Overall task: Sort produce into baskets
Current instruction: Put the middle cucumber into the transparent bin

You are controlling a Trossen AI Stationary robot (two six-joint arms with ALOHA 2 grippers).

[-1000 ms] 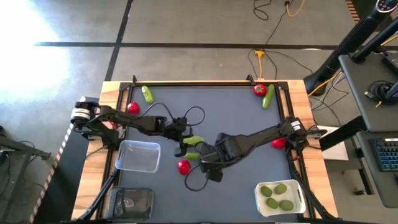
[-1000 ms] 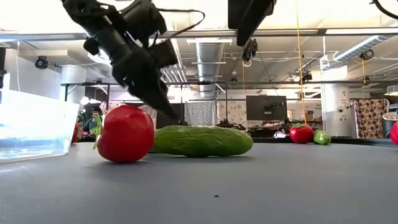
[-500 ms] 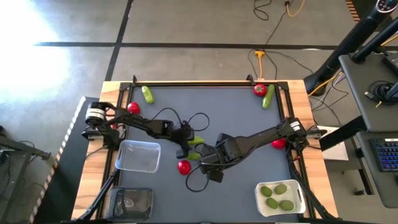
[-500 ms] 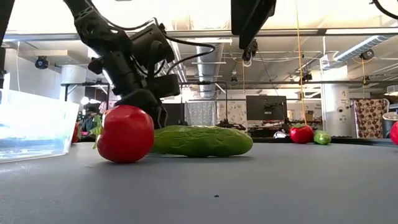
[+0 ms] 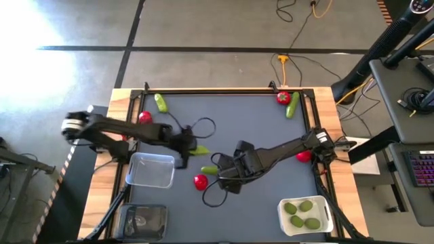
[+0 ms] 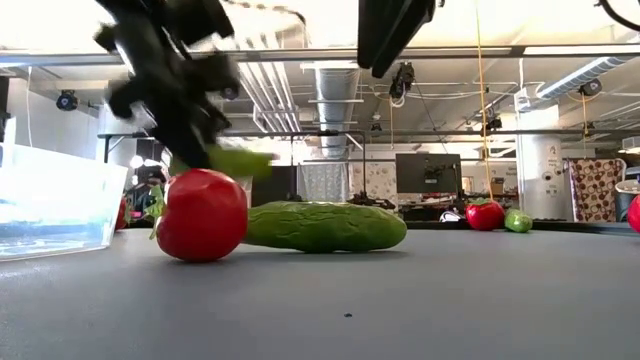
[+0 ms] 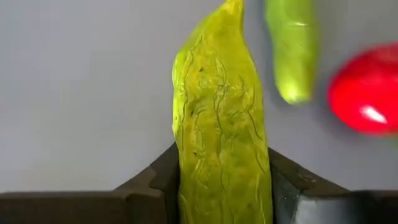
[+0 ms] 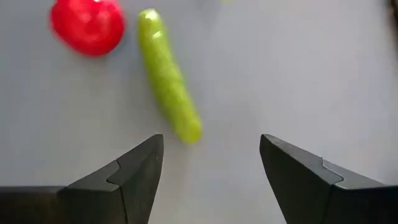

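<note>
My left gripper [image 5: 186, 146] is shut on a light-green cucumber [image 5: 199, 151] and holds it above the dark mat, right of the clear basket [image 5: 150, 169]. My right gripper [image 8: 211, 163] hangs open over a second cucumber [image 8: 168, 84] that lies flat on the mat beside a red tomato [image 8: 87, 25]. In the low view that tomato [image 6: 202, 215] and cucumber [image 6: 325, 226] rest on the table, with the held cucumber [image 6: 235, 160] above them. The white basket [image 5: 305, 213] at the near right holds four limes. A dark-tinted basket [image 5: 144, 220] stands at the near left. My left gripper pinches the cucumber's two sides [image 7: 186, 180] between its two fingers [image 7: 283, 183], toward one end. The fingers come from the table's left and run along the cucumber, whose free end [image 7: 233, 9] sticks out ahead of them. The cucumber is lifted clear of the table.
At the far left lie a cucumber [image 5: 161, 103] and a tomato [image 5: 145, 116]. At the far right are a tomato [image 5: 283, 97] and a cucumber [image 5: 292, 107]. Another tomato [image 5: 303, 156] sits by the right arm. Cables loop over the mat's middle [image 5: 203, 126].
My left gripper has come down onto the cucumber, shut on it and lifted it clear. It has carried it a little toward the table's left. The other cucumber and the tomato have stayed where they were.
</note>
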